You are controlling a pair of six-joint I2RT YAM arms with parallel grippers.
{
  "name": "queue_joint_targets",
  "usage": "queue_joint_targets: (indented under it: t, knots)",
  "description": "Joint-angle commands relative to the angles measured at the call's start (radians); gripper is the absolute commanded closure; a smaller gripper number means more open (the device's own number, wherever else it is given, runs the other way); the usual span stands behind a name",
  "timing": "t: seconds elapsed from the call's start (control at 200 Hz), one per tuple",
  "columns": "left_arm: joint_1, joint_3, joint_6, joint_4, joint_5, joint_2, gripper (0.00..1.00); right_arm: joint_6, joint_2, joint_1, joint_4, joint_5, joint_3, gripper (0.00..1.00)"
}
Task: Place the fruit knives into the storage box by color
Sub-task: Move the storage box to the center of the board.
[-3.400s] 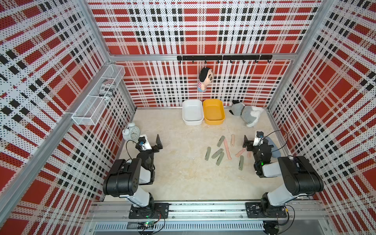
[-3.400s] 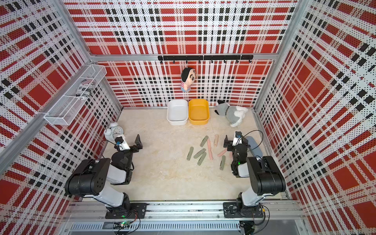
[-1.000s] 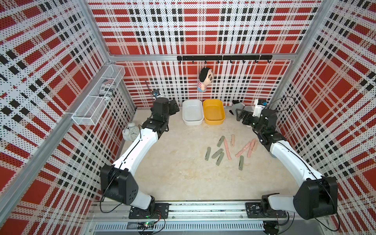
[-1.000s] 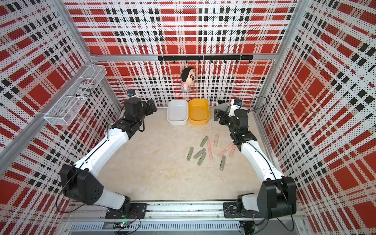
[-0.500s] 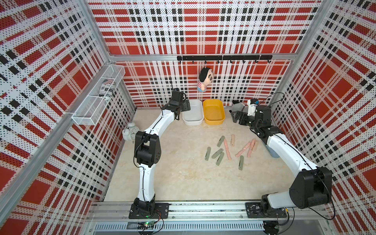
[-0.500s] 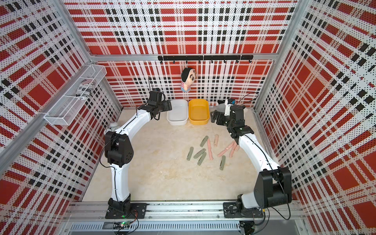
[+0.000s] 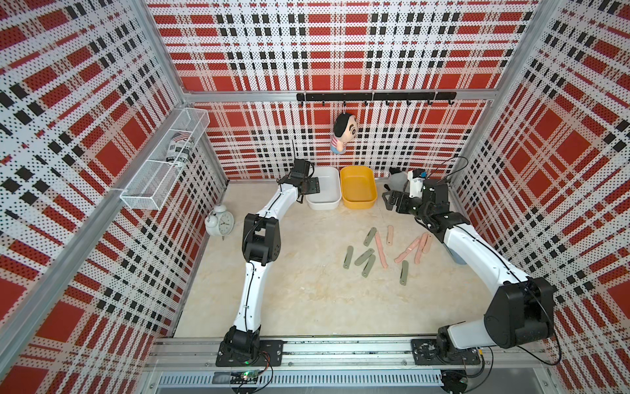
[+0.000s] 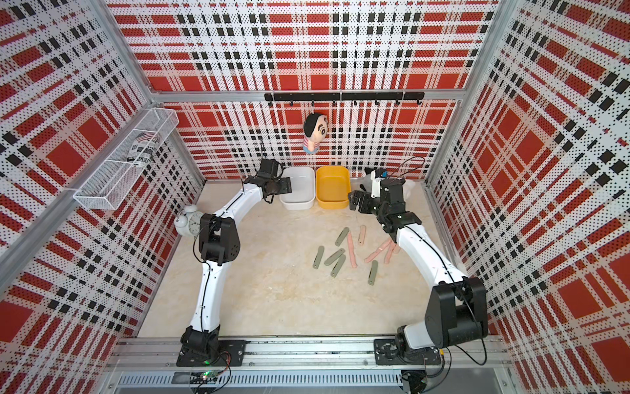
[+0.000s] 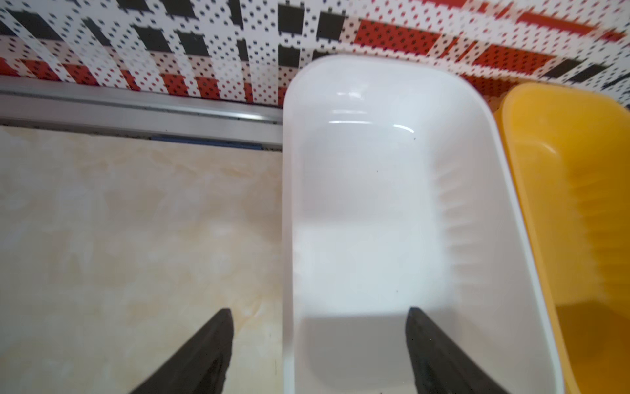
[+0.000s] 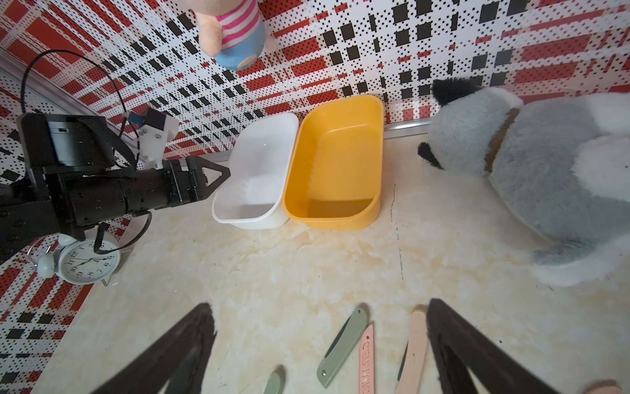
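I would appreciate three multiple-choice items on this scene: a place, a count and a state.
1. Where is the yellow box relative to the white box?
A. right beside it
B. stacked inside it
C. far in front of it

2. How many green fruit knives lie on the table?
A. two
B. five
C. nine

3. How is the right gripper?
A. shut on a knife
B. shut, empty
C. open, empty

Answers:
1 A, their long sides run next to each other.
2 B, five show in both top views.
3 C, its fingers stand wide apart with nothing between.
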Motion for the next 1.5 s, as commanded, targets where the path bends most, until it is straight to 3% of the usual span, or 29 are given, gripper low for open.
queue_joint_targets:
  t: [0.0,0.2,0.386,0.746,1.122,1.493]
  knots:
    - [0.005,0.023,0.016,-0.033,0.0,0.029,0.21,-0.011,-0.001,0.009,-0.005,0.001,-0.011,0.0]
    - [0.009,0.027,0.027,-0.037,-0.037,0.049,0.26,-0.015,0.007,0.009,-0.005,0.008,-0.013,0.0]
    - [0.009,0.035,0.032,-0.043,-0.044,0.063,0.47,-0.015,0.018,0.009,-0.005,0.014,-0.016,0.0]
    - [0.009,0.049,0.03,-0.048,-0.042,0.074,0.67,-0.018,0.032,0.009,-0.01,0.01,-0.016,0.0]
    - [0.008,0.06,0.041,-0.058,-0.05,0.074,0.78,-0.018,0.031,0.009,-0.006,0.006,-0.028,0.0]
    - [0.008,0.086,0.053,-0.084,-0.07,0.074,0.98,-0.016,0.034,0.01,-0.007,0.005,-0.028,0.0]
